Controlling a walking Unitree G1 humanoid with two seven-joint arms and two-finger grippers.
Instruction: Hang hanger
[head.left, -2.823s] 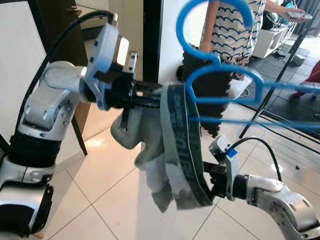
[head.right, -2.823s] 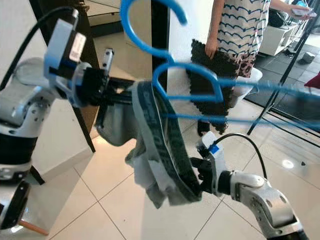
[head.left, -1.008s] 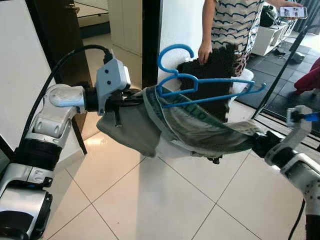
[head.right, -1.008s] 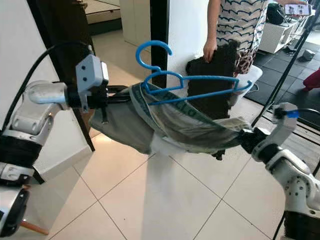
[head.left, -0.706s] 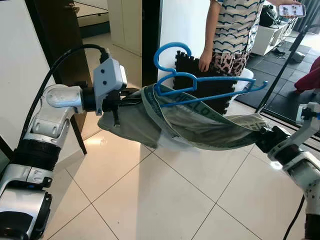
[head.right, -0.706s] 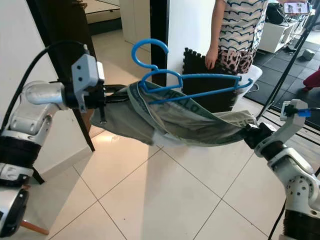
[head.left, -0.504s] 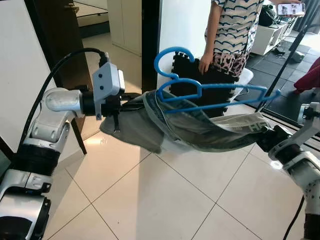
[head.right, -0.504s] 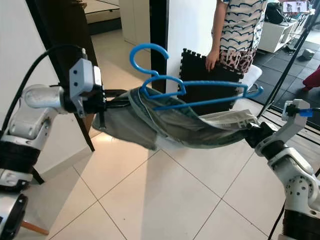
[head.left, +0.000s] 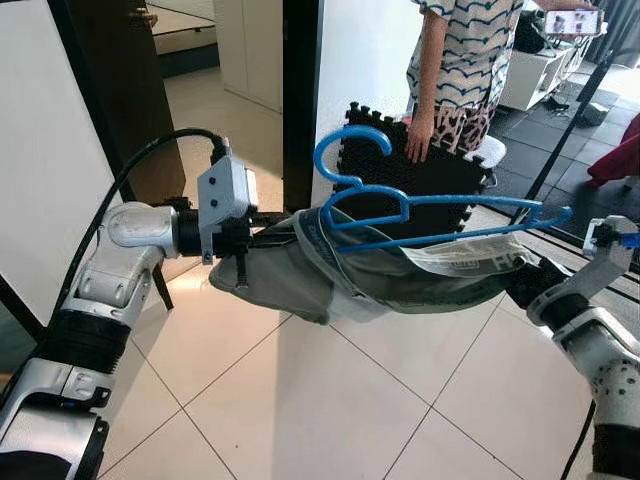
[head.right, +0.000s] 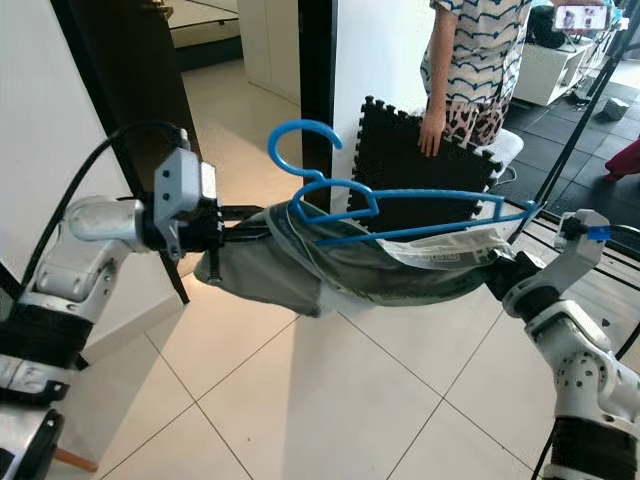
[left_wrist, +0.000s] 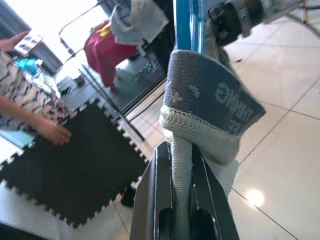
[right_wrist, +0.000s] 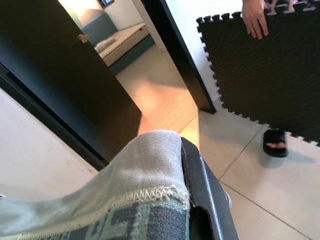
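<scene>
A blue plastic hanger (head.left: 470, 201) sits hook-up on a grey garment (head.left: 330, 270) with a lettered waistband. Its left shoulder is tucked inside the waistband. The garment is pulled out sideways between my two arms at chest height. My left gripper (head.left: 285, 224) is shut on its left end; in the left wrist view the fabric (left_wrist: 181, 165) runs between the two black fingers (left_wrist: 212, 200). My right gripper (head.left: 518, 281) is shut on the right end, and grey cloth (right_wrist: 145, 170) covers its finger (right_wrist: 200, 175) in the right wrist view.
A person (head.left: 465, 45) stands behind, one hand on an upright black foam mat (head.left: 440, 170). A dark door (head.left: 110, 90) and a white pillar (head.left: 355, 60) are at the back left. Black rack poles (head.left: 560, 130) slant at the right. Pale tiled floor (head.left: 330, 400) lies below.
The garment, earlier bunched and hanging close to the camera, is now stretched sideways: my right gripper swung out to the right and up. The hanger has settled lower on it.
</scene>
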